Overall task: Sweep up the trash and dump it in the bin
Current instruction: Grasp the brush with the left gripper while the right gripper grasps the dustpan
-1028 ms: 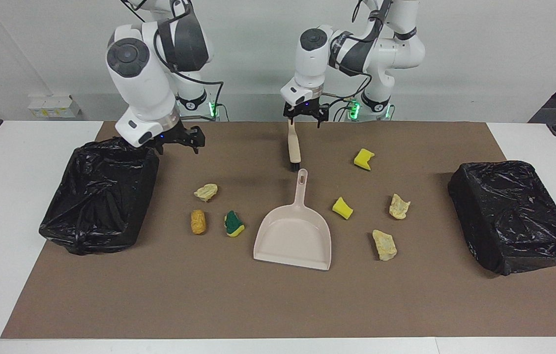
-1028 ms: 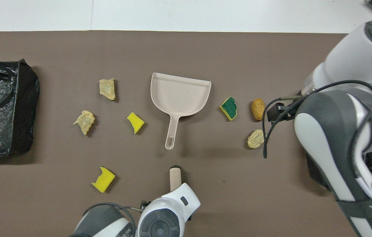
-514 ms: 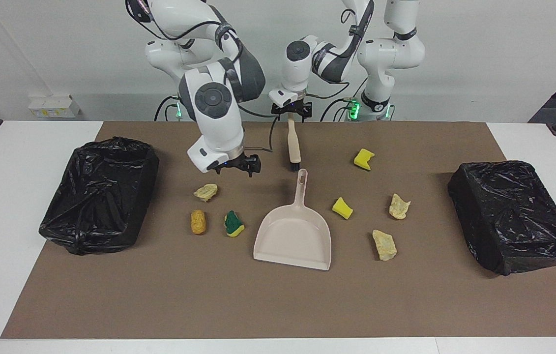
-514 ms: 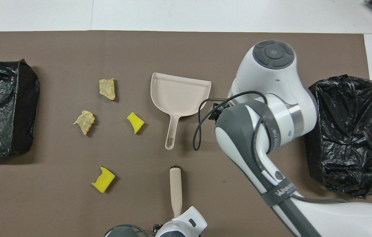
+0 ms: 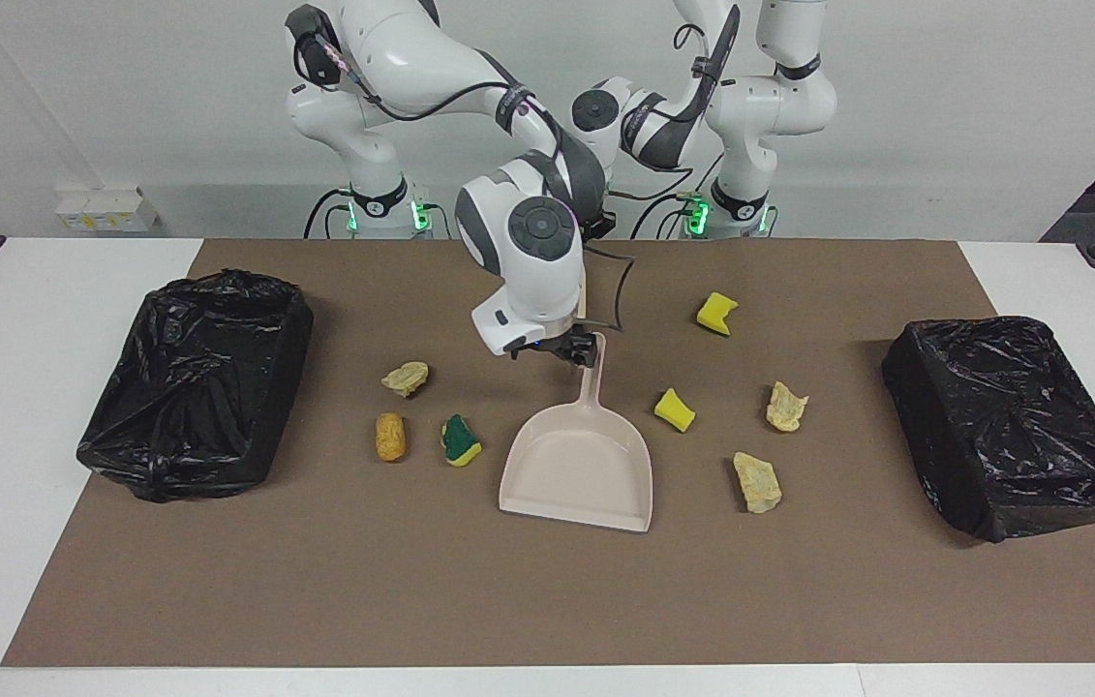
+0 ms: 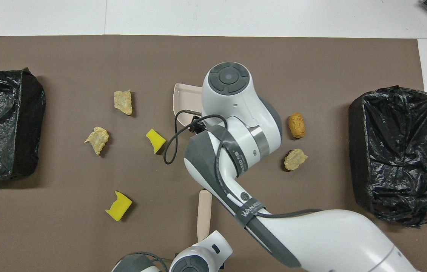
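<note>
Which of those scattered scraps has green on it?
The green-and-yellow sponge, lying beside the dustpan next to the orange-brown lump. The other scraps are plain yellow, pale tan or orange-brown.

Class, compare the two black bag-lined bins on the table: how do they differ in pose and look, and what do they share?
The bin at the right arm's end shows an open hollow, its bag sagging inward; the bin at the left arm's end looks flatter on top in the facing view, its bag stretched over it. The first has three trash pieces near it, the second four. Both are black-lined, rest on the brown mat and show no trash.
</note>
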